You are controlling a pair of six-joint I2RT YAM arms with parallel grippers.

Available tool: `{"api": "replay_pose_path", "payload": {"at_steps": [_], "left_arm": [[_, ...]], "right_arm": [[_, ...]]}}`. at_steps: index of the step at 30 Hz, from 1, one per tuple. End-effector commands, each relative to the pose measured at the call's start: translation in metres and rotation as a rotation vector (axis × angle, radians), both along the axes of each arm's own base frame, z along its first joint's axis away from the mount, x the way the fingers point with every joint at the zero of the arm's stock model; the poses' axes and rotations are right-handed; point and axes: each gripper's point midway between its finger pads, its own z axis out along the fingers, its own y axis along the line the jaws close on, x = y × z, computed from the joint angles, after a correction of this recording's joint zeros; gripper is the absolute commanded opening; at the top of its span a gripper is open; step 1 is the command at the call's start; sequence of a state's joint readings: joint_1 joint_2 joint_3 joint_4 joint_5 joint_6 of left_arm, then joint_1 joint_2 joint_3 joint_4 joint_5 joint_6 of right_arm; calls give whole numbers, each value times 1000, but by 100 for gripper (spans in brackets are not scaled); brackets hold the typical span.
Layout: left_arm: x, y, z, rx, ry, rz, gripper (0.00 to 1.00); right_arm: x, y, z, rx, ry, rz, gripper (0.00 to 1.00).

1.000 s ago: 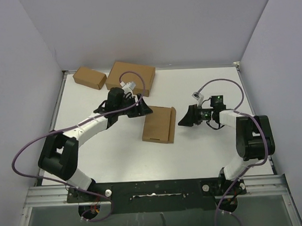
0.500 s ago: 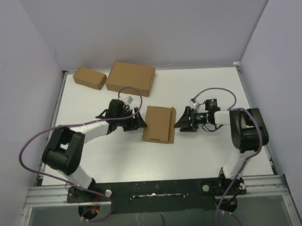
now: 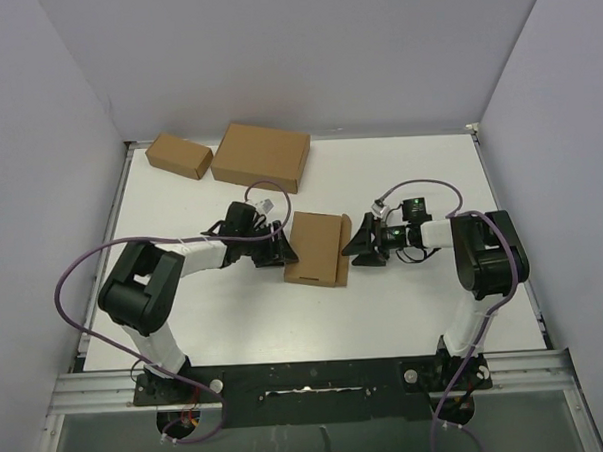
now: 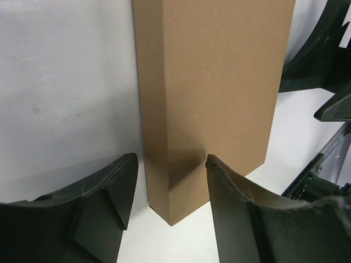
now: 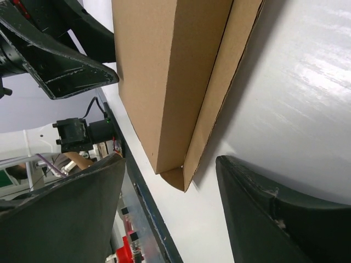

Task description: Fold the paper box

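The paper box lies in the middle of the table, a shallow brown rectangle. A thin flap stands out along its right side. My left gripper is open at the box's left edge, its fingers straddling the near left corner without touching it. In the left wrist view the box fills the middle ahead of that gripper. My right gripper is open at the box's right edge. In the right wrist view the box and its flap corner lie between that gripper's fingers, apart from them.
A larger thick cardboard box and a small cardboard box stand at the back left. The left gripper's fingers show beyond the box in the right wrist view. Grey walls enclose the white table.
Both grippers have closed in on the paper box: the left one came down and toward the near side at its left edge, and the right one moved left to its right edge. The box has not moved.
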State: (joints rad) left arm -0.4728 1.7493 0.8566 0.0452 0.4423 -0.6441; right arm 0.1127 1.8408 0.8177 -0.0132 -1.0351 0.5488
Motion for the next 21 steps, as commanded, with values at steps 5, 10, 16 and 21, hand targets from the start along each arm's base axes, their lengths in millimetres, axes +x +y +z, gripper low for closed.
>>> {"api": "replay_pose_path", "payload": {"at_steps": [5, 10, 16, 21], "left_arm": [[9, -21, 8, -45, -31, -31, 50], [6, -26, 5, -48, -23, -44, 49], [6, -32, 6, -53, -21, -58, 48], [8, -34, 5, -45, -19, -62, 47]], "right_arm": [[9, 5, -1, 8, 5, -11, 68], [9, 8, 3, 28, -1, -2, 64], [9, 11, 10, 49, -20, 13, 59], [9, 13, 18, 62, -50, 24, 53]]}}
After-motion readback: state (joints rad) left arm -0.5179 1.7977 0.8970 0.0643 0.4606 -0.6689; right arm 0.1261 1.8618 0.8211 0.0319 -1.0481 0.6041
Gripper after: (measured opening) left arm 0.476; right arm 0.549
